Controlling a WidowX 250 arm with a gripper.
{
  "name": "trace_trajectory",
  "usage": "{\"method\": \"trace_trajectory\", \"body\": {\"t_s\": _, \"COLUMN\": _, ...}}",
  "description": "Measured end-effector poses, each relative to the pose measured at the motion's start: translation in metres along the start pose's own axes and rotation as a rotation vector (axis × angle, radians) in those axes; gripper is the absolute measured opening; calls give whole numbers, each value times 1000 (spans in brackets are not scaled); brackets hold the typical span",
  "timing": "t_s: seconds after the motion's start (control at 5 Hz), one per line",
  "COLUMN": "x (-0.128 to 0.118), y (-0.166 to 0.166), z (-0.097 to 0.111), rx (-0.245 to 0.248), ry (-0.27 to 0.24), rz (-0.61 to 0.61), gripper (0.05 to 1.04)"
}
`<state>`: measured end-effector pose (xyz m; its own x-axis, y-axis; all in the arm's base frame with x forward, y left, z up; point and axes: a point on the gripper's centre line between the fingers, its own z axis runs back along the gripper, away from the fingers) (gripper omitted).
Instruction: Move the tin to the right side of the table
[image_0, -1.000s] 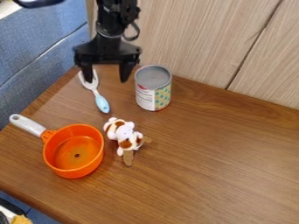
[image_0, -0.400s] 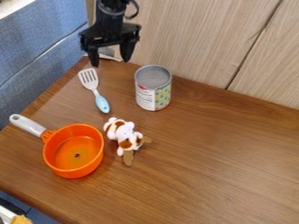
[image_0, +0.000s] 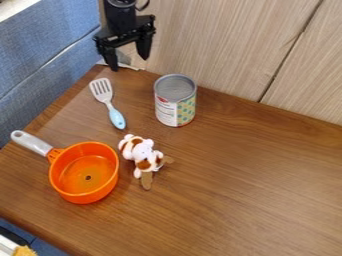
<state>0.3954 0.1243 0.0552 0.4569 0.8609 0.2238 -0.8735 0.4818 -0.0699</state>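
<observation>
Gripper (image_0: 129, 63), blk, 2-finger: open, fingers spread, nothing betw. them; hangs at upper L of view, tips down, slightly tilted, over far L corner of table (image_0: 247, 175). Arm enters from top edge, approx. vertical; upper part cut off by frame. Pale item (image_0: 135, 67) behind gripper, part hidden, ID unclear. Slotted turner (image_0: 101, 89), white head w/ lt-blue handle, flat on table, just below gripper in view. Tin (image_0: 175, 102), metal top, patterned label, upright on table nr. back edge, R of turner, apart from gripper; far side hidden. Plush animal (image_0: 143, 154), white w/ brn patches, nr. table's L-centre, lying; species unclear. Flat brn piece (image_0: 147, 181) at its lower end, part covered, ID unclear. Toy saucepan (image_0: 107, 184), orange, upright, just L of plush; grey-white hdl. to upper L. Perimeter: wood-grain panels (image_0: 220, 45) behind table; blue fabric surface (image_0: 40, 55) at L, cut off; yellow item (image_0: 24, 251), bottom L, mostly out of frame, ID unclear.
</observation>
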Motion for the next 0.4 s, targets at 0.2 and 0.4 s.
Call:
{"method": "trace_trajectory", "body": {"t_s": 0.2, "x": -8, "y": -12, "z": -13, "rx": 11, "ry": 1, "rz": -10, "gripper": 1001}}
{"method": "trace_trajectory", "body": {"t_s": 0.4, "x": -26, "y": -28, "z": -30, "rx": 38, "ry": 34, "rz": -53, "gripper": 1001}}
